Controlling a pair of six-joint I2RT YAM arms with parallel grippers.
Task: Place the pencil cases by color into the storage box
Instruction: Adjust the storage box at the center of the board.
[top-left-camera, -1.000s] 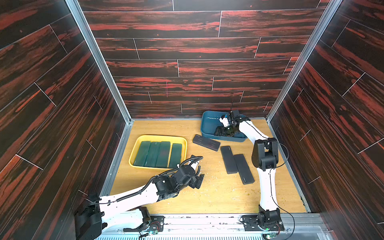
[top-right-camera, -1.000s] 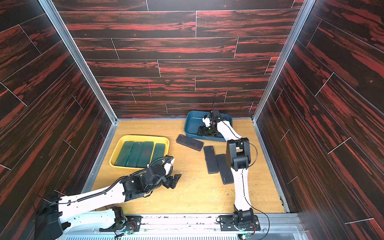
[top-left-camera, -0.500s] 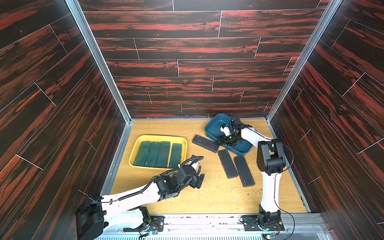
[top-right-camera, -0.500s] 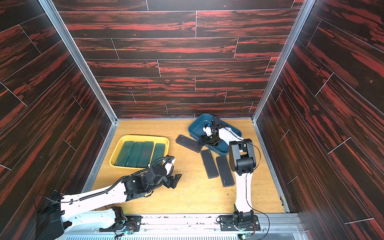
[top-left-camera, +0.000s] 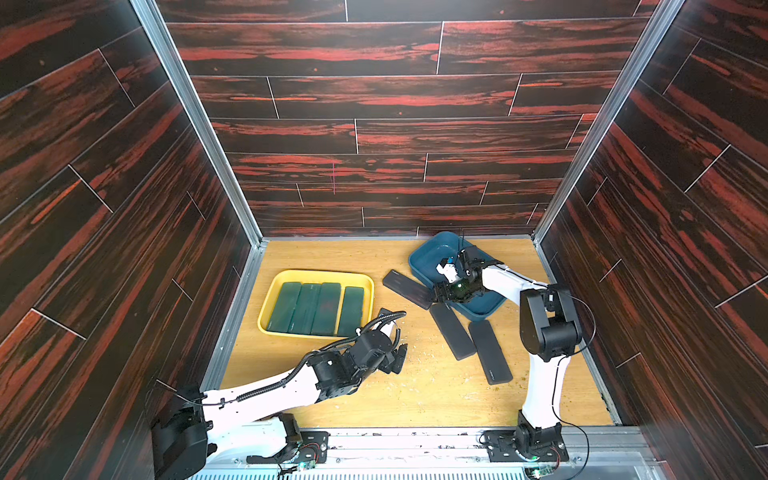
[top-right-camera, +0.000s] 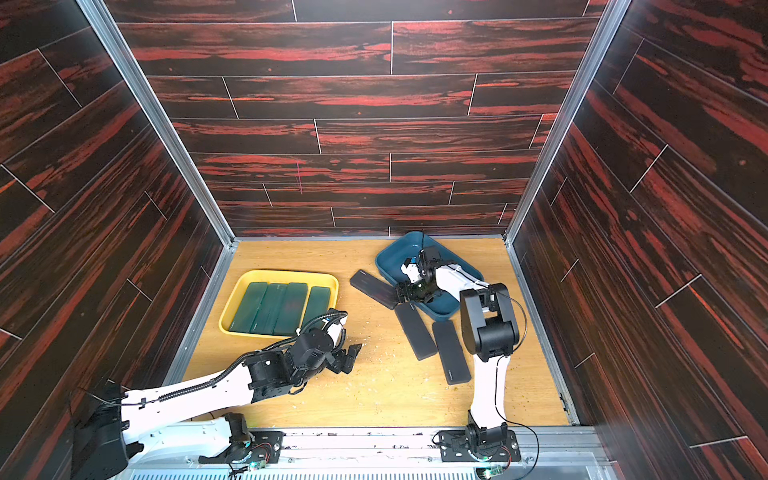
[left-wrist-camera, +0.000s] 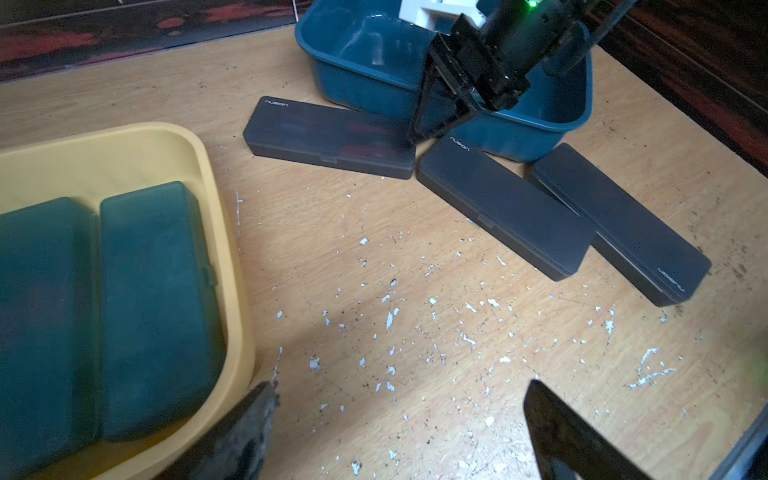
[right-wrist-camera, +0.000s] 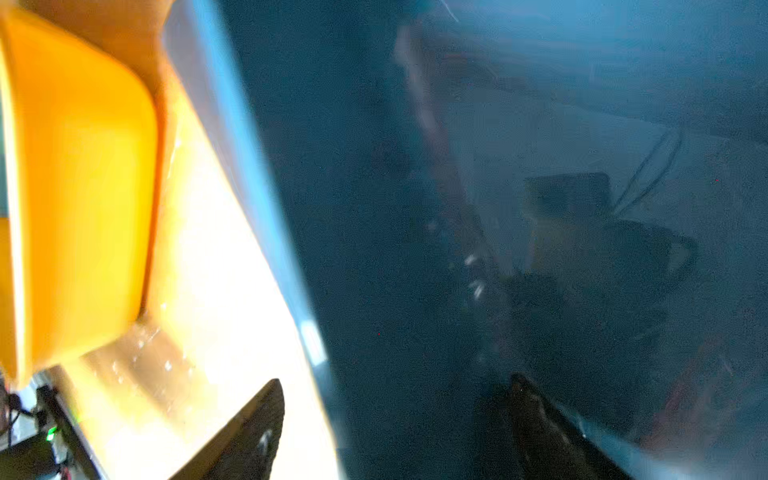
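Observation:
Several dark green pencil cases (top-left-camera: 316, 307) (left-wrist-camera: 153, 307) lie side by side in the yellow tray (top-left-camera: 316, 276). Three black pencil cases (top-left-camera: 407, 289) (top-left-camera: 452, 332) (top-left-camera: 489, 357) lie on the table in front of the blue storage box (top-left-camera: 432, 253) (left-wrist-camera: 361, 83). My right gripper (top-left-camera: 442, 297) (right-wrist-camera: 397, 380) is open and straddles the box's front wall, with one finger inside and one outside. Above bare table by the tray's front right corner, my left gripper (top-left-camera: 399, 357) (left-wrist-camera: 401, 386) stands open and holds nothing.
Dark wood-patterned walls close the table in on three sides. White flecks are scattered over the wood in front of the left gripper. A metal rail with both arm bases runs along the front edge.
The blue box has slid forward and turned with the right gripper on its wall. Two black cases in front of it shifted forward. The left gripper stayed wide open.

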